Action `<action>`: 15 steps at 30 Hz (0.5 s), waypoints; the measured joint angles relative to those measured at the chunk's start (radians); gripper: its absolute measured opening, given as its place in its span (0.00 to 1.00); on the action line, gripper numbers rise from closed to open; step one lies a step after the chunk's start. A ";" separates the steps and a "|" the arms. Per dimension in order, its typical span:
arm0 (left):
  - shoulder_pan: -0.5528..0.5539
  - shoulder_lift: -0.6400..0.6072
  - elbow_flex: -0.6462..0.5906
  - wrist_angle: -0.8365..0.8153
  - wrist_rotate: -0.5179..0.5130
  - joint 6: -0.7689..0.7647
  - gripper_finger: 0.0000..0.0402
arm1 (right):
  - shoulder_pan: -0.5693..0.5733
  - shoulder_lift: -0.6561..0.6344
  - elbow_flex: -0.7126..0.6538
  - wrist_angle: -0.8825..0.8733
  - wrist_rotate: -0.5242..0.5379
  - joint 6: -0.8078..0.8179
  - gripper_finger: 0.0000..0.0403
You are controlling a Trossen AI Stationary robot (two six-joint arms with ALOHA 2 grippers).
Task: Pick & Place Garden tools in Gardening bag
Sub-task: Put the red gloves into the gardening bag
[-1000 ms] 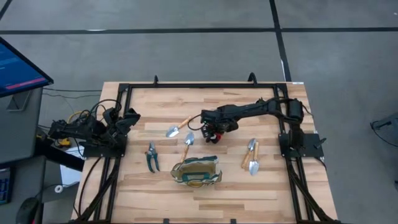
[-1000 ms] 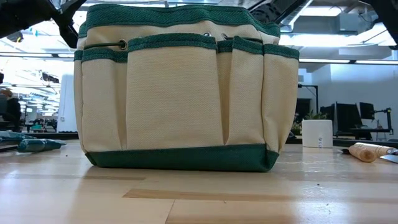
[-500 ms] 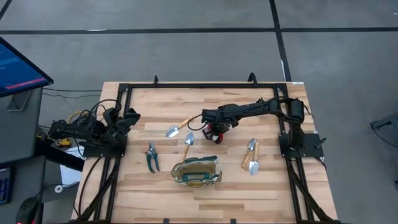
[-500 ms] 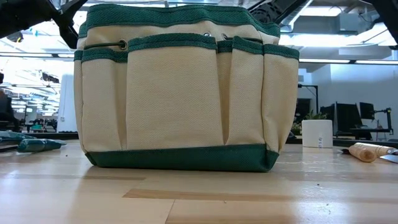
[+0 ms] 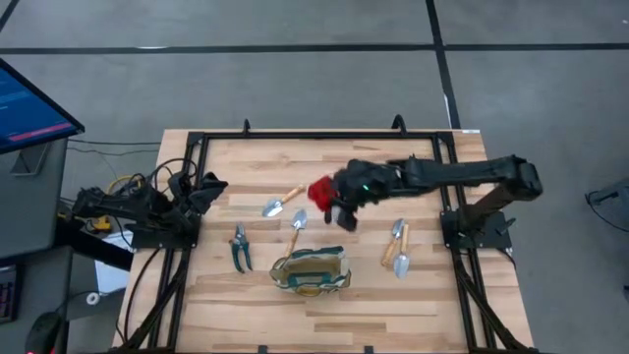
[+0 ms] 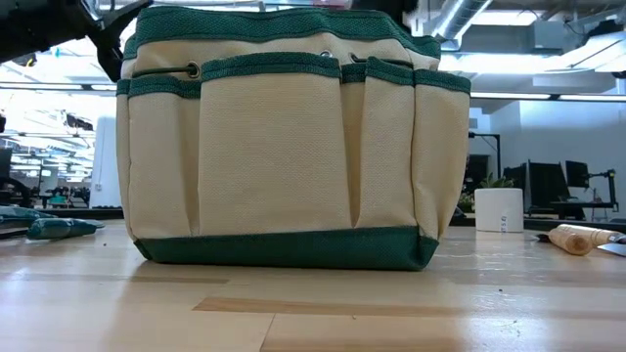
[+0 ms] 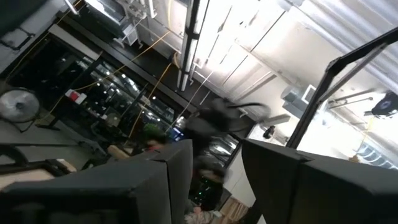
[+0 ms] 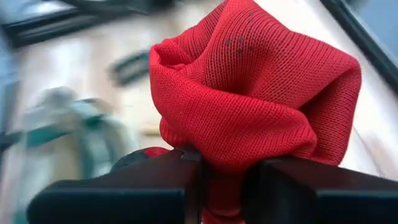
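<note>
Left gripper [image 5: 211,187]: parked at the table's left edge, well apart from the tools; the left wrist view showed its fingers [image 7: 155,186] standing apart with nothing between them.
Shears [image 5: 240,248]: lay on the table left of the bag, untouched.
Trowels [image 5: 275,206]: two lay behind the bag, two more to its right [image 5: 398,248].
Bag [image 5: 312,270]: stood upright near the front edge, mouth open upward.
Right gripper [image 5: 329,200]: hung above the table behind the bag, jaws pinched narrow on a red glove [image 8: 249,106], holding it by its lower folds.
Doing it well: probably carry the glove level over the bag's mouth, lower it inside the rim, and only then let go, since soft cloth could snag on the rim or drape outside.
Hard to tell: the right wrist view was blurred behind the glove; the low view showed only the bag's wall [image 6: 284,147], which hid the gripper and most tools; the bag's inside could not be made out.
</note>
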 joint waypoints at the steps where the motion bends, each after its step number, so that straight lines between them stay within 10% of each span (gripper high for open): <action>1: 0.000 0.008 0.000 -0.001 -0.001 -0.001 0.33 | 0.017 -0.012 -0.001 0.017 -0.016 -0.045 0.11; 15: 0.000 0.032 0.000 0.040 -0.003 -0.009 0.33 | 0.183 0.088 -0.002 0.262 -0.094 -0.309 0.11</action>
